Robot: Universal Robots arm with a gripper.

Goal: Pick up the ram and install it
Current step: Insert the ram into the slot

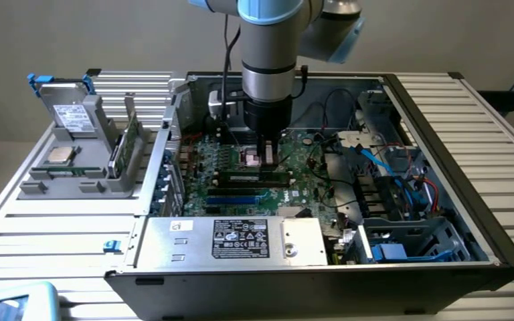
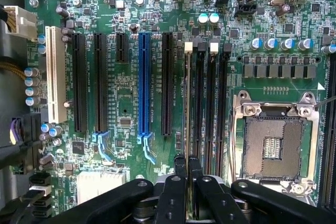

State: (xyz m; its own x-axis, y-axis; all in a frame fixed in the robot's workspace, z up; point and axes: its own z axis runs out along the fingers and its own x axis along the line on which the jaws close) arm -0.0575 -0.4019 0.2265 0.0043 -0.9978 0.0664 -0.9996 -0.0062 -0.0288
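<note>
In the wrist view the ram (image 2: 188, 103) shows edge-on as a thin pale line. It stands upright along the first black memory slot, the one with a white latch (image 2: 188, 46) at its far end. My gripper (image 2: 187, 169) is shut on the ram's near end, one black finger (image 2: 180, 167) on each side of it. Three more black memory slots (image 2: 210, 103) lie alongside, between the ram and the open processor socket (image 2: 273, 140). In the exterior view my gripper (image 1: 262, 159) reaches straight down onto the motherboard (image 1: 306, 177) inside the open computer case.
A grey power supply (image 1: 230, 237) fills the case's front. Cables and drive bays (image 1: 387, 174) crowd the exterior view's right. Outside the case on the left a grey holder (image 1: 78, 177) carries a framed green card (image 1: 125, 144), a silver processor chip (image 1: 59, 156) and a drive (image 1: 71, 117). Long expansion slots (image 2: 144, 82) run beside the memory slots.
</note>
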